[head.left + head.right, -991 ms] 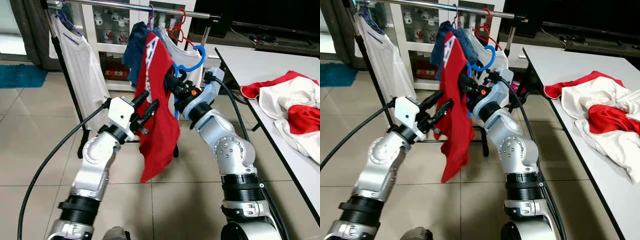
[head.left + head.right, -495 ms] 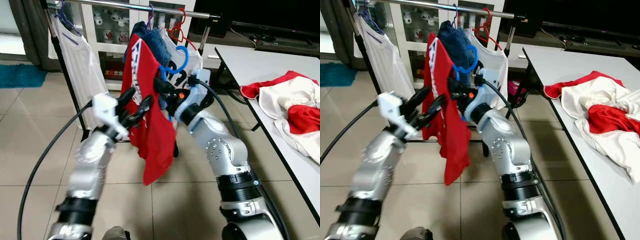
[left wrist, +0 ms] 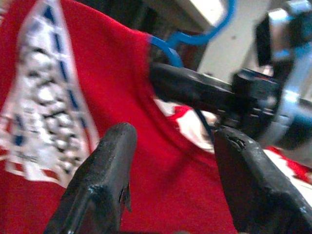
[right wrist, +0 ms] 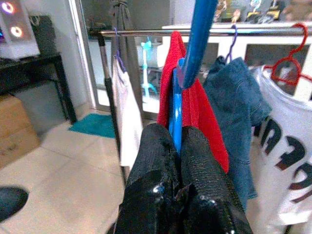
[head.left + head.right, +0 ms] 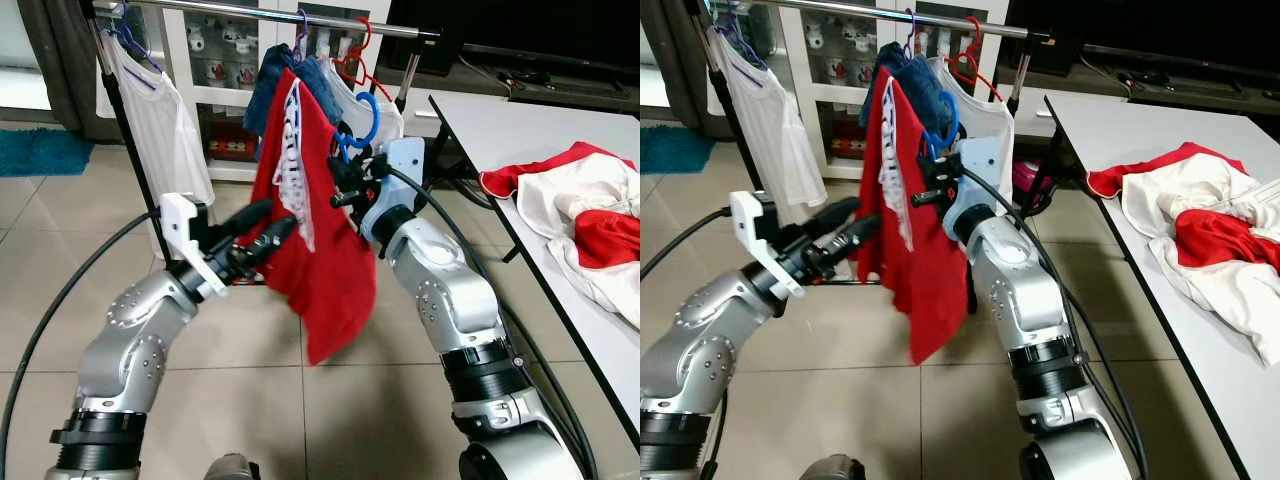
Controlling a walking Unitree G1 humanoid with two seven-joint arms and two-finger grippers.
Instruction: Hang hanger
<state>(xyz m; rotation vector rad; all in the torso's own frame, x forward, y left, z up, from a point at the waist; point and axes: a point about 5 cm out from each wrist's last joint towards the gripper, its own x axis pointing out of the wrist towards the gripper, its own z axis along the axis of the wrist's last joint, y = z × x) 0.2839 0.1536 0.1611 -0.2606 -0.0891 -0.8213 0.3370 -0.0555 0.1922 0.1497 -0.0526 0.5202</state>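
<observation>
Nearest to us, at the lower left of the frame, our left pincer (image 5: 262, 228) reaches toward the red shirt (image 5: 320, 250) with its two black fingers (image 3: 105, 170) spread wide and holding nothing. The left wrist view shows red cloth lying between and beyond them, apart from both pads. We judge it is there to steady or guide the hanging cloth while the other arm lifts.

Just past it, in the middle of the frame, our right pincer (image 5: 343, 185) is clamped on the blue hanger (image 5: 365, 120), gripping it just below the hook so the hook stands free above the grip, ready to go over a bar. The shirt drapes from the hanger down to the left of the right arm, its lower hem swung out over the tiled floor (image 5: 60, 270).

The right wrist view gives what the head views hide: the fingers pressed tight together on the blue shaft (image 4: 177, 117), and the steel rail (image 4: 234, 32) running across beyond it, behind the hook. We judge the hanger is raised most of the way but not yet on the rail.

Farther off, in the upper part of the frame, the rail (image 5: 290, 14) already carries a white shirt (image 5: 165, 130), a dark blue garment (image 5: 270, 85) and a red hanger (image 5: 358, 55). At the right edge, the counter (image 5: 500, 130) bears a heap of red and white clothes (image 5: 590, 220).
</observation>
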